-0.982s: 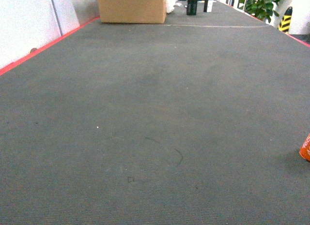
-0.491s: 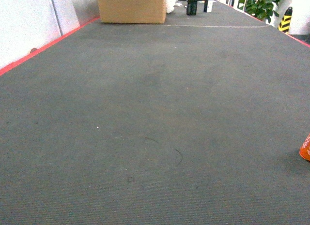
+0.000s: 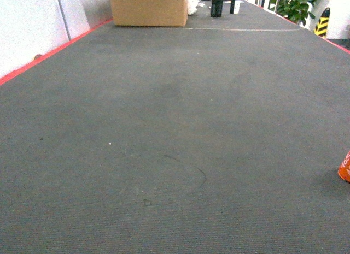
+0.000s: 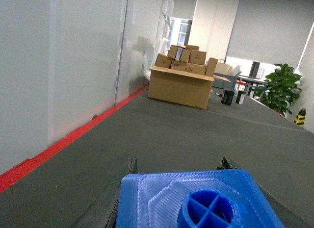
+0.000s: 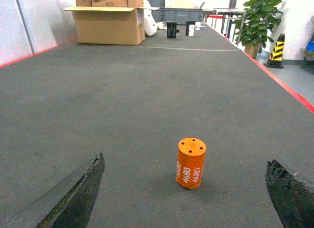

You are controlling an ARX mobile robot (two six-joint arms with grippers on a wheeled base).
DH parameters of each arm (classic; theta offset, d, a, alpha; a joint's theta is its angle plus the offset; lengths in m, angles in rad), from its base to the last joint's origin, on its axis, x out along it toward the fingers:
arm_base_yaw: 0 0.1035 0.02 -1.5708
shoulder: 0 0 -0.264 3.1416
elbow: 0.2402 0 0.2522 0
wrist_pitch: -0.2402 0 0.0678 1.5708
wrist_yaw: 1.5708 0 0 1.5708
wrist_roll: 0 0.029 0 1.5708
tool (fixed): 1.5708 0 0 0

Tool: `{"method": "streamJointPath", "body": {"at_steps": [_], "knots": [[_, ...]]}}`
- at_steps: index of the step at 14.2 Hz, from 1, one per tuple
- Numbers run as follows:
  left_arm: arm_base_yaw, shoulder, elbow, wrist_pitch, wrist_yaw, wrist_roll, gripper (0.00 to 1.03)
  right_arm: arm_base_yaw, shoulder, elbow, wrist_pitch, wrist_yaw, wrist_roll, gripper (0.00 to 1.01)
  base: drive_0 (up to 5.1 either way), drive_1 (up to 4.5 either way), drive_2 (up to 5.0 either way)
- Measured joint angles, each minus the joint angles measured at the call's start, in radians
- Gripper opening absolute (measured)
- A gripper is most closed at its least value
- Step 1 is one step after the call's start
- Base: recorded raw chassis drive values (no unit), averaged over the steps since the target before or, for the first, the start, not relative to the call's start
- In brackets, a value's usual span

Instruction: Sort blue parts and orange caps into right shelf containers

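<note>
A bright-blue part with a round cross-ribbed socket fills the bottom of the left wrist view. My left gripper is shut on it, one dark finger on each side. An orange cap with white "4680" lettering stands upright on the grey carpet. It is a little ahead of my right gripper, centred between the wide-open fingers and touching neither. The same orange cap shows at the right edge of the head view, where neither gripper appears. The right shelf containers are out of view.
A large cardboard box stands far ahead on the left, with two small dark containers beside it. A white wall with a red floor line runs along the left. A potted plant and a striped cone stand at the far right.
</note>
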Motion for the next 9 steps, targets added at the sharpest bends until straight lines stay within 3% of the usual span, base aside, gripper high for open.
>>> {"method": "streamJointPath", "body": {"at_steps": [9], "knots": [[0.0, 0.0, 0.0, 0.0, 0.0, 0.0, 0.44, 0.0, 0.0, 0.0, 0.0, 0.0, 0.0, 0.98, 0.0, 0.0, 0.0]]}}
